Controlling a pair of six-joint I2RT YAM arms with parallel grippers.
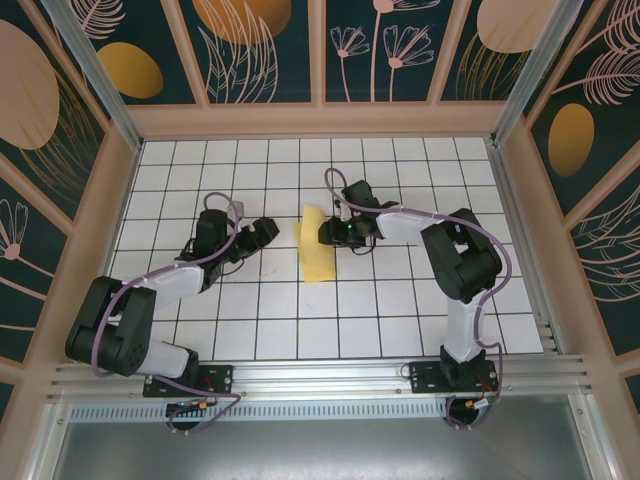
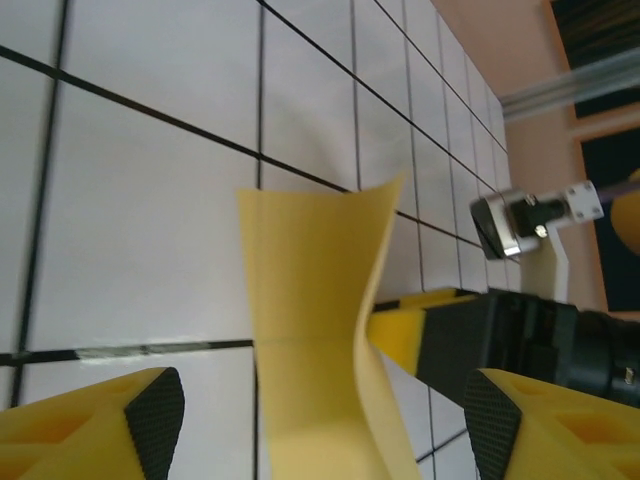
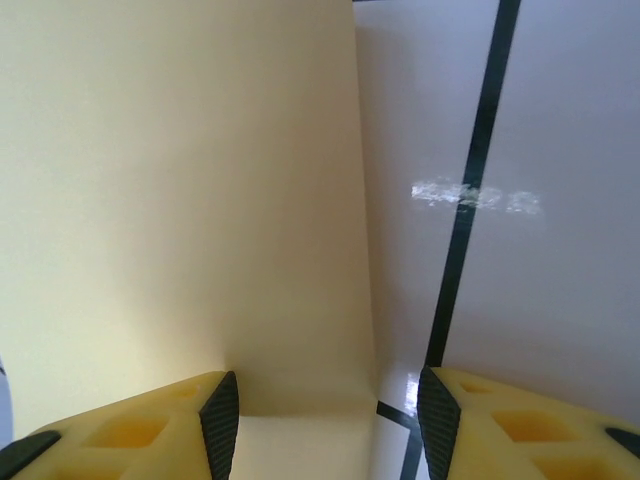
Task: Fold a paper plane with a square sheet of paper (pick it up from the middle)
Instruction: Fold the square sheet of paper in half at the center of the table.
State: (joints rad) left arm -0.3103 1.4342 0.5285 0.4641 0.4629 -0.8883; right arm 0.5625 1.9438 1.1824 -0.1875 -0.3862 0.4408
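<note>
On the white table [image 1: 200, 330] ruled with black grid lines, near its middle, lies a thin pale-yellow sheet of paper [image 1: 318, 248]. It looks doubled over into a narrow strip. Its long axis runs from the near edge, where the arms are bolted, straight towards the back wall. From the left wrist, one long flap of the sheet of paper [image 2: 310, 300] curls up off the surface instead of lying flat.

The right gripper [image 1: 328, 236], black with yellow fingers, is the nearer of the two. It sits low at the strip's right long edge, about halfway along. Its own wrist view shows the jaws partly apart with that edge running between them and nothing pinched. The left gripper [image 1: 270, 233] is a short way off to the strip's left, facing it squarely, jaws wide and empty. The paper stands ahead of its fingers [image 2: 150, 420], not between them.

So the strip lies crosswise between the two grippers, and I judge the right one better placed to take the raised flap.
</note>
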